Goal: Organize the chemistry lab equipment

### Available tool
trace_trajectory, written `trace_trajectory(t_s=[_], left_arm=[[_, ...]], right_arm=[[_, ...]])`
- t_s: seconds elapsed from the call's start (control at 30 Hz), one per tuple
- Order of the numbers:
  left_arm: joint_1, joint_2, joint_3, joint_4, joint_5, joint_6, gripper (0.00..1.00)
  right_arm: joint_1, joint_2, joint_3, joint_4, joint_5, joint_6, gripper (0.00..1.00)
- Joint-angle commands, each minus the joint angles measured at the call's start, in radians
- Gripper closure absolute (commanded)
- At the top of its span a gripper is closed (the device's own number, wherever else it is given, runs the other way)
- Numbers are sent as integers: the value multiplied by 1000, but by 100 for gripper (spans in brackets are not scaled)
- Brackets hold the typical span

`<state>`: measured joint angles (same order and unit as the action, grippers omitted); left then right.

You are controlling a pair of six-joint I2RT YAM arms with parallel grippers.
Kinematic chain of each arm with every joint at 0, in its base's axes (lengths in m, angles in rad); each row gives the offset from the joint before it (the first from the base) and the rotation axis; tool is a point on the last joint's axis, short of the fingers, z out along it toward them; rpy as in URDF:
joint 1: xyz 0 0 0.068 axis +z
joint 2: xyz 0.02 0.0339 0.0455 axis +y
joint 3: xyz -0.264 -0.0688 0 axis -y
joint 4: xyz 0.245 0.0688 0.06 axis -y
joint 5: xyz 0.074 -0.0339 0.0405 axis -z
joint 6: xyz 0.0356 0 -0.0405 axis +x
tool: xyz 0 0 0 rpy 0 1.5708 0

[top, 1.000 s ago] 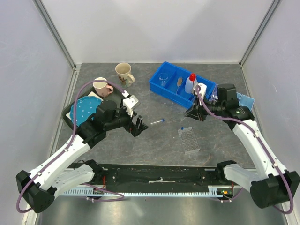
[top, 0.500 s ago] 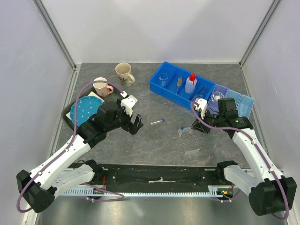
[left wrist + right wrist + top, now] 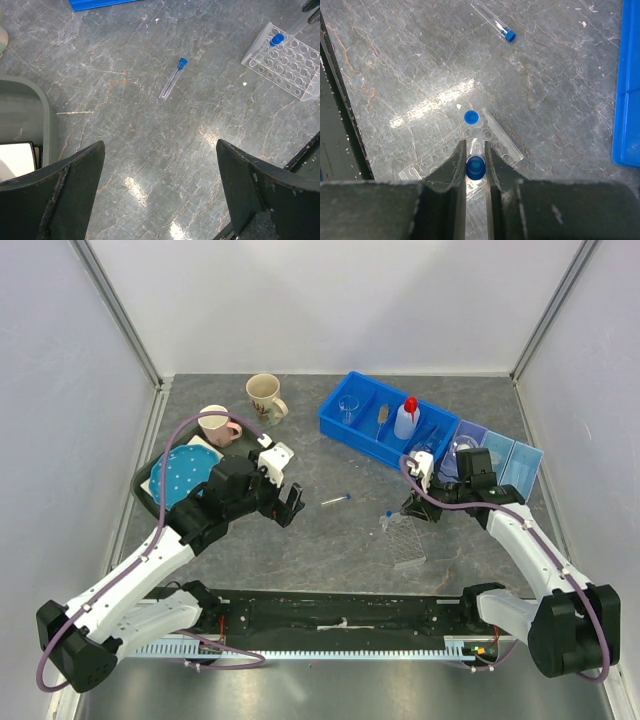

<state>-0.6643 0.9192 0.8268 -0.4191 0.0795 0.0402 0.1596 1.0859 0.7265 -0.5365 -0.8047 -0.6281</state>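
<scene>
The right pincer (image 3: 475, 155) grips a blue-capped tube (image 3: 475, 167) just over the tube rack (image 3: 501, 146), probably above a free hole. Next up: lower it straight in. The left pincer (image 3: 160, 190) sits wide open, empty.

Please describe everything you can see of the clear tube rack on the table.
The rack is a low rectangular piece of clear plastic with rows of round holes. It lies on the grey table. One blue-capped tube stands in a corner hole; the other holes look empty. The right claw holds a second tube just above it; whether they touch is unclear.
</scene>
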Motion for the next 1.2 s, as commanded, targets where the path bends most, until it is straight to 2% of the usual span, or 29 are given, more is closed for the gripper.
trace_trajectory(t_s=[0.0,0.43,1.17], left_arm=[[-1,4,-8,19,-17,40,2],[-1,9,-9,19,-17,43,2],[-1,13,-9,17,-14,44,2]], right_arm=[[12,19,-27,81,-53,-30,88],[64,83,-38,161,-11,-21,87],[64,120,-41,171,64,-1,86]])
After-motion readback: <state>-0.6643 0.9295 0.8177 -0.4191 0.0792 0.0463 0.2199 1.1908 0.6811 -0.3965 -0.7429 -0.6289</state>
